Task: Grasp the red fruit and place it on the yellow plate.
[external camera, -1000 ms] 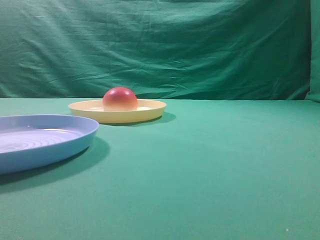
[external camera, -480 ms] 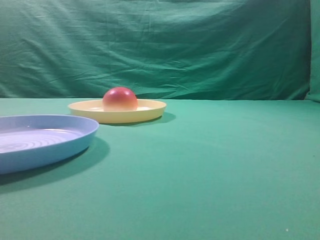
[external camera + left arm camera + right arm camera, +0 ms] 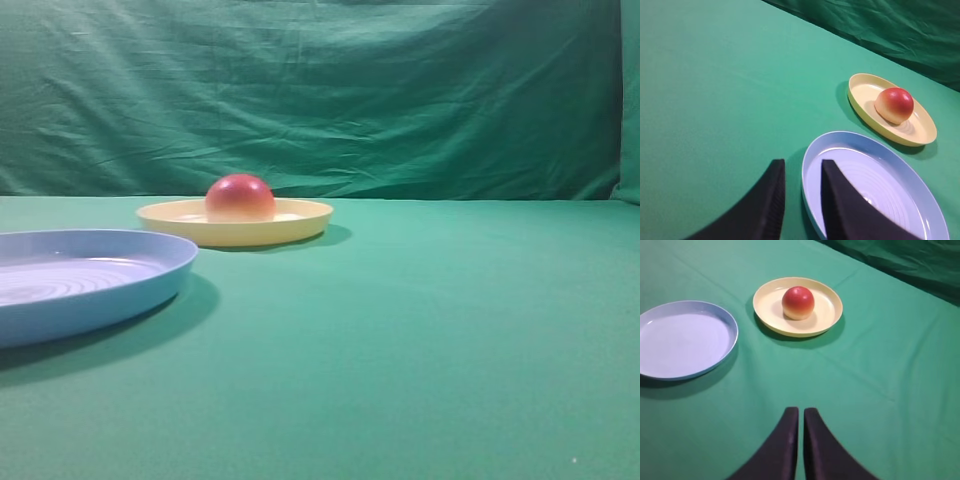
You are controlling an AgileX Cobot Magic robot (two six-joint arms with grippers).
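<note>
You see the red fruit (image 3: 798,302) sitting flat side down inside the yellow plate (image 3: 830,315), red dome up. The blue plate (image 3: 670,365) lies just beside the yellow plate. Right gripper (image 3: 800,415), well apart from the yellow plate, has fingers nearly pressed together, holding nothing. Left gripper (image 3: 801,170), over the blue plate's rim, is slightly parted, empty.

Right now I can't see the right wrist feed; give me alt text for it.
The red fruit sits on the yellow plate, with an empty light blue plate to its left on the green cloth. The right gripper is at the bottom edge, fingers nearly together, holding nothing.
</note>
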